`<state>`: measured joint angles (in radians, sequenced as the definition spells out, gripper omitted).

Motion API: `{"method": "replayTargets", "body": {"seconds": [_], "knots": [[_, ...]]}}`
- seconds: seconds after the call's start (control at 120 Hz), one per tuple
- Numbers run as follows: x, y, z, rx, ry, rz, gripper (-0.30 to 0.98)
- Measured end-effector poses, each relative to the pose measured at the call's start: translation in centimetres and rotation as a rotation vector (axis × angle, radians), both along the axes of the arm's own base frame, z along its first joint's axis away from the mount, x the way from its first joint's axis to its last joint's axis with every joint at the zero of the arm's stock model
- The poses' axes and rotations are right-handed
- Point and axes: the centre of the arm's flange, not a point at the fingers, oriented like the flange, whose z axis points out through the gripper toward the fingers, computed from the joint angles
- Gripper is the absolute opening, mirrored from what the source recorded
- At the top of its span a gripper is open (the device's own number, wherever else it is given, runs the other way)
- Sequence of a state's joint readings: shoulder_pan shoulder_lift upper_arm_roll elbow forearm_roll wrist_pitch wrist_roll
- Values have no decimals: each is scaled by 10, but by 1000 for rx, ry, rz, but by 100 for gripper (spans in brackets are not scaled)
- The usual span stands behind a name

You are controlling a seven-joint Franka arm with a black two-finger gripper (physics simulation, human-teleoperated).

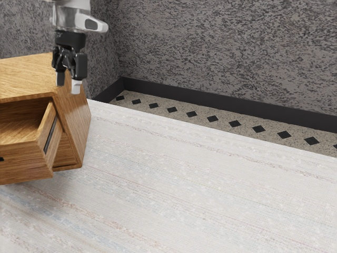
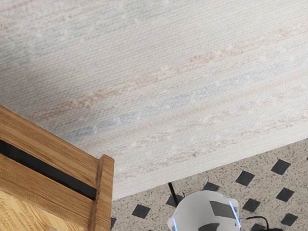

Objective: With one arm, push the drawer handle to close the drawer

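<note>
Drawer (image 1: 25,167): extended, lower left of the exterior view; probable handle (image 1: 1,159), dark, clipped by the frame edge. Fingers (image 1: 76,86): parted, gripping nothing, near the cabinet (image 1: 73,124). Caution: lowering here may strike the cabinet; an off-centre push may bind the black rail (image 1: 51,135). Materials: grained wood, boxy form; striped, woven-looking covering (image 1: 184,184).

My arm (image 1: 68,18) is white and grey, gripper (image 1: 68,83) black with pale blocky fingertips (image 1: 76,86). I see a rounded white base (image 2: 197,207), dark panel (image 2: 224,209), glowing blue strips (image 2: 234,212), thin black cable (image 2: 263,218).
</note>
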<state>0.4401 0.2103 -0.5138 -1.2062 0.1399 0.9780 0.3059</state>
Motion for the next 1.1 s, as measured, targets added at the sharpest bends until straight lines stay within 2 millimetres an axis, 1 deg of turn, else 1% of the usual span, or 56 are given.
{"method": "replayTargets", "body": {"seconds": [0.083, 0.183, 0.2, 0.217, 0.25, 0.267, 0.292, 0.317, 0.333, 0.35, 0.367, 0.383, 0.408, 0.417, 0.442, 0.458, 0.475, 0.5, 0.533, 0.575, 0.65, 0.7, 0.75, 0.792, 0.858, 0.9, 0.975, 1.075, 1.1], "knots": [[12, 2, 2, -23, -81, -53, 69], [20, 3, 5, -43, -145, -109, 69], [21, 3, 7, -44, -155, -117, 69], [18, 3, 14, -41, -171, -122, 69], [-16, 3, 75, 8, -282, -113, 68], [-38, 3, 105, 39, -334, -101, 68], [-74, 5, 140, 85, -388, -76, 68], [-111, 10, 165, 125, -417, -39, 68], [-134, 25, 176, 150, -425, 9, 68], [-161, 45, 183, 174, -426, 75, 68], [-191, 67, 184, 193, -416, 151, 68], [-220, 85, 182, 201, -405, 215, 68], [-261, 107, 172, 198, -385, 297, 68], [-276, 114, 165, 193, -375, 324, 68], [-320, 134, 135, 164, -343, 403, 68], [-342, 144, 116, 144, -326, 440, 68], [-358, 151, 97, 126, -308, 467, 68], [-371, 160, 65, 99, -271, 491, 68], [-375, 168, 31, 72, -233, 497, 68], [-362, 177, 2, 60, -192, 486, 69], [-332, 196, -38, 36, -152, 473, 69], [-319, 204, -54, 14, -161, 485, 68], [-310, 209, -63, 1, -182, 496, 65], [-303, 209, -65, -5, -206, 498, 59], [-300, 207, -75, -18, -223, 511, 51], [-300, 200, -83, -15, -225, 520, 46], [-294, 184, -86, 31, -230, 533, 31], [-288, 178, -90, 61, -231, 581, 15], [-287, 175, -94, 67, -224, 592, 12]]}}
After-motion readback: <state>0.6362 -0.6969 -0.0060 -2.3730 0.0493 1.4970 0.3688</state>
